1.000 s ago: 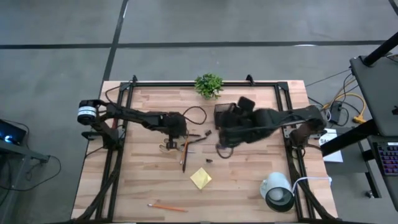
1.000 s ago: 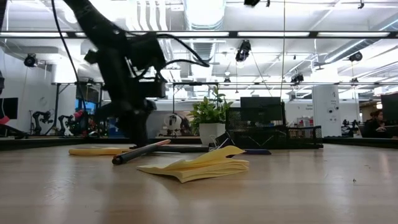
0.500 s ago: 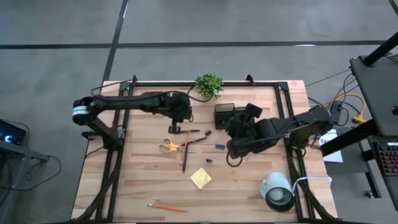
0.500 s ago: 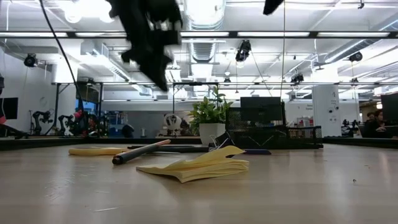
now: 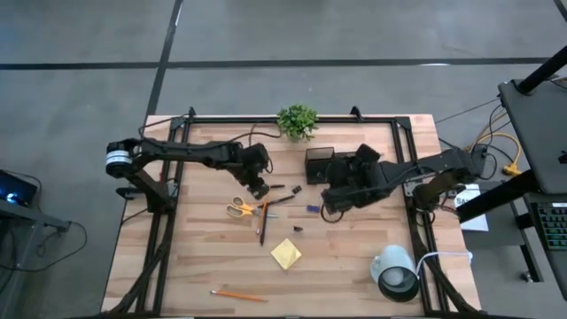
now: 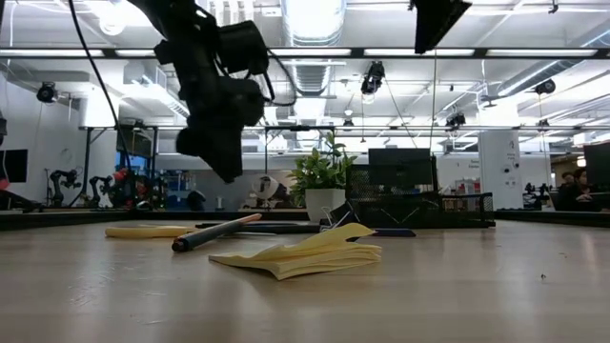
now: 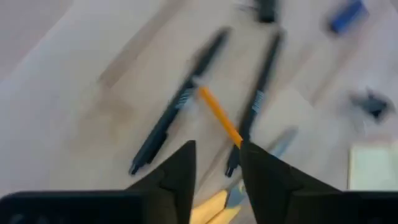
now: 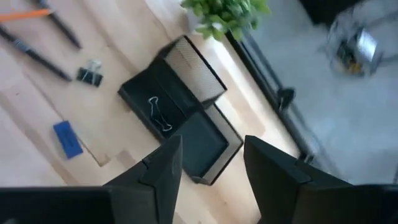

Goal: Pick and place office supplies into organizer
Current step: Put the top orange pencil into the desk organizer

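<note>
High view: the black wire-mesh organizer stands on the wooden worktop near the far edge, just beside the small green plant. The left hand hangs above the scattered supplies; its wrist view shows the fingers parted by a gap with nothing between them. Below lie two thin dark pens, an orange pencil crossing them, and yellow-handled scissors. The right hand hovers beside the organizer, fingers apart, empty. A small metal clip lies inside one compartment. The square yellow sticky-note pad lies nearer the front, well apart.
</note>
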Available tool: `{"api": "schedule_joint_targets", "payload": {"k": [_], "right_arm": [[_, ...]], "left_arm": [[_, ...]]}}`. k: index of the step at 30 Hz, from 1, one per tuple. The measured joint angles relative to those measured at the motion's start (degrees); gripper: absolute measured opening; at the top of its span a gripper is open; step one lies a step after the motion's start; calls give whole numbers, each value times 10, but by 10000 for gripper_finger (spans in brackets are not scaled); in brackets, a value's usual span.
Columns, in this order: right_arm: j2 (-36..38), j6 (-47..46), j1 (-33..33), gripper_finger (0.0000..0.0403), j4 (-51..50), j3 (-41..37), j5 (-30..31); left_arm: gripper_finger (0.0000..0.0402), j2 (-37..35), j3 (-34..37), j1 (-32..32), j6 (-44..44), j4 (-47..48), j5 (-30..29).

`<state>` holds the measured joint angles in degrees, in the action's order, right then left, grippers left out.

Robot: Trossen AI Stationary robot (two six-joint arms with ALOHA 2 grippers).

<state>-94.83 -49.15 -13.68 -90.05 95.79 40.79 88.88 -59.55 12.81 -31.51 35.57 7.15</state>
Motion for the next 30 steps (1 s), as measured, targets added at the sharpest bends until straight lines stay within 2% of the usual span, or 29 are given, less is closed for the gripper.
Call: {"api": "schedule_joint_targets", "payload": {"k": [2,6,8,16,20,30], "right_arm": [[5,-21,17,167,1,0,-1],[12,-27,32,176,1,2,11],[14,-20,33,179,0,2,24],[23,16,33,181,0,3,33],[31,30,33,180,0,3,33],[41,28,33,180,0,2,34]], "left_arm": [[128,1,-1,-12,-69,-1,-37],[138,4,-13,-44,-140,-6,-114],[139,9,-19,-59,-174,-8,-133],[139,69,-44,-113,-262,-23,-159],[139,105,-60,-121,-267,-22,-179],[135,168,-71,-121,-281,-21,-184]]}}
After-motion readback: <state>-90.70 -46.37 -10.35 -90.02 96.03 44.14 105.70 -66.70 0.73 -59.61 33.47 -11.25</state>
